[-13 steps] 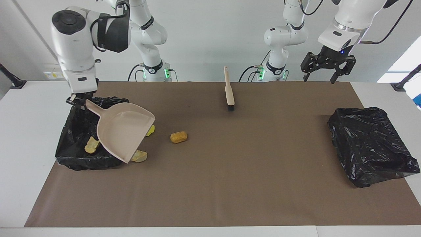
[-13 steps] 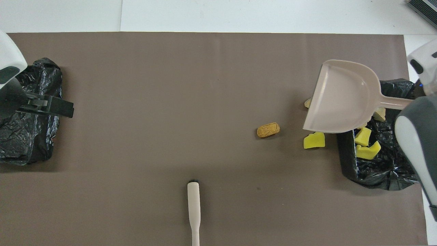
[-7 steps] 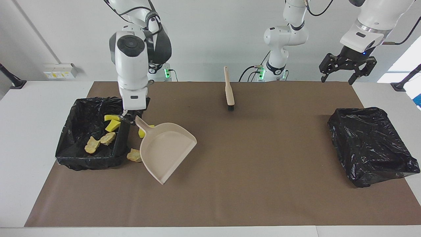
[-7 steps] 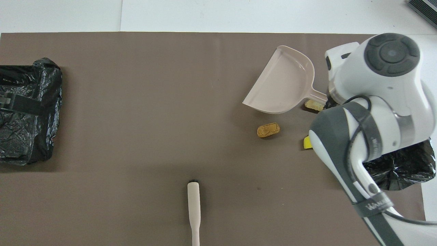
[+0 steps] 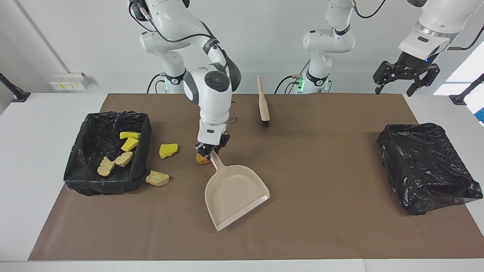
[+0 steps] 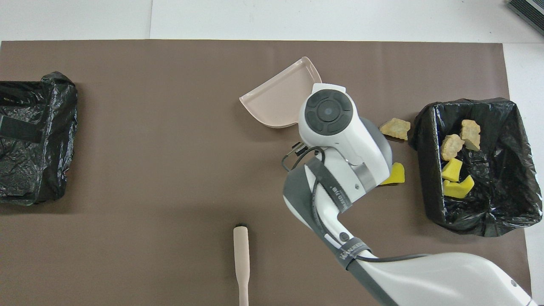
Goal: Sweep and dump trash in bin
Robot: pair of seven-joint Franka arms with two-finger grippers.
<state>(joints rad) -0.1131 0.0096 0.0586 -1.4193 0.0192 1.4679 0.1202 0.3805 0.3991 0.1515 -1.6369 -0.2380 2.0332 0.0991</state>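
My right gripper is shut on the handle of the beige dustpan, whose empty pan lies low over the mat, its lip pointing away from the robots. In the overhead view the right wrist covers the dustpan's handle. The orange-brown lump peeks out beside the gripper. A yellow sponge chunk and a tan chunk lie on the mat next to the bin. Inside it are two yellow and two tan chunks. My left gripper hangs open and empty above its end of the table.
The brush lies on the mat close to the robots, bristles toward the middle. A second black-bagged bin stands at the left arm's end. Brown mat covers the table.
The right arm swung the dustpan away from the bin to the mat's middle and lowered it by the orange-brown lump. The left gripper drew back toward its own end.
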